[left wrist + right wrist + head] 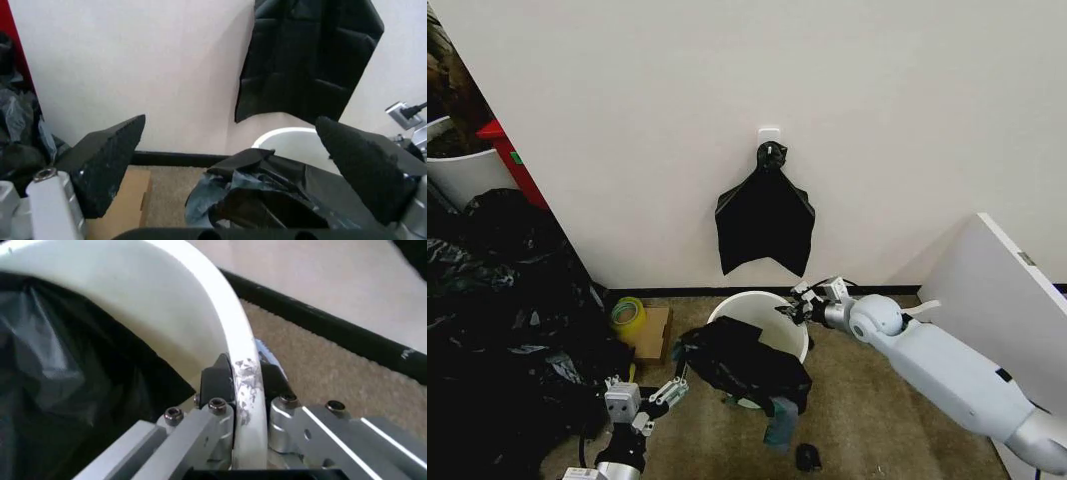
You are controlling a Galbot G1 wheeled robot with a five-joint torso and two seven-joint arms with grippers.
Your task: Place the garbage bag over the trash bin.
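Carpet (867, 420) covers the floor at the foot of a white wall (677, 90), and the trash bin (739, 304) stands on it just below the middle of the head view, upright with its round mouth facing up and its far rim close to the black baseboard (677, 292). The garbage bag (745, 362) lies crumpled over the near side of the bin, its long axis running from left to lower right across the frame; part of it hangs down the front of the bin toward the carpet, and the far part of the white rim is bare.

The right claw (793, 306) comes in from the lower right and sits at the right edge of the bin; in the right wrist view its fingers (215, 382) are pressed together on the white rim (227, 335), one inside the wall and one outside, with black plastic (60, 380) lying inside the bin beside them.

The left claw (673, 390) sits at lower left of the head view, near the bag's left end but apart from it. In the left wrist view its two black pads (107, 160) are spread wide with nothing between them.

A flat black bundle (765, 215) hangs from a hook (769, 134) on the wall above the bin. A heap of black sacks (497, 320) fills the left side, with a roll of tape (627, 314) on a cardboard piece (655, 330) next to it.
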